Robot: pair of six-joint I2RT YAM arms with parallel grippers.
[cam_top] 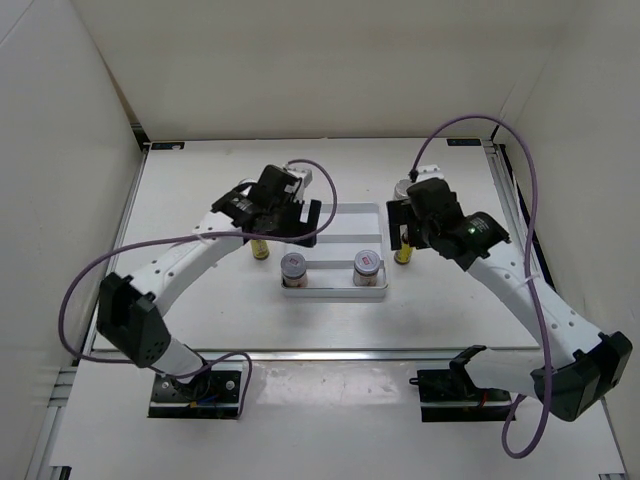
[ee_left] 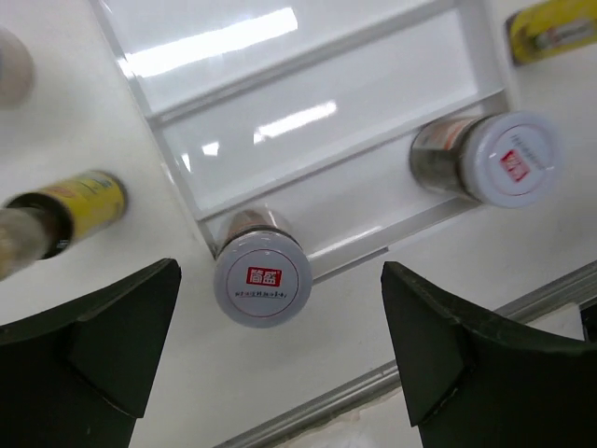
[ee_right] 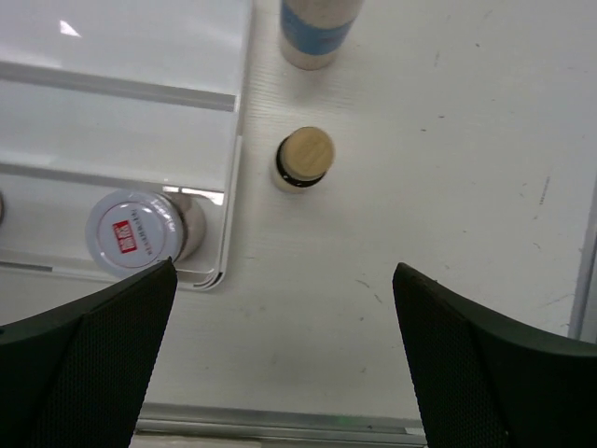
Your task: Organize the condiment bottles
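Observation:
Two squat jars with red-marked silver lids (cam_top: 294, 266) (cam_top: 367, 262) stand in the near row of a white divided tray (cam_top: 335, 215). One slim yellow bottle (cam_top: 260, 248) stands left of the tray, another (cam_top: 404, 256) right of it. A white blue-banded bottle (cam_top: 403, 188) stands behind my right gripper; the second white one is not clearly seen. My left gripper (cam_top: 292, 228) is open and empty above the tray's left side, over the left jar (ee_left: 263, 278). My right gripper (cam_top: 407, 232) is open and empty above the right slim bottle (ee_right: 305, 157) and the white bottle (ee_right: 320, 28).
The tray's middle and far rows (ee_left: 308, 121) hold nothing. White walls enclose the table on the left, back and right. A metal rail (ee_right: 280, 420) runs along the table's near edge. Cables loop over both arms.

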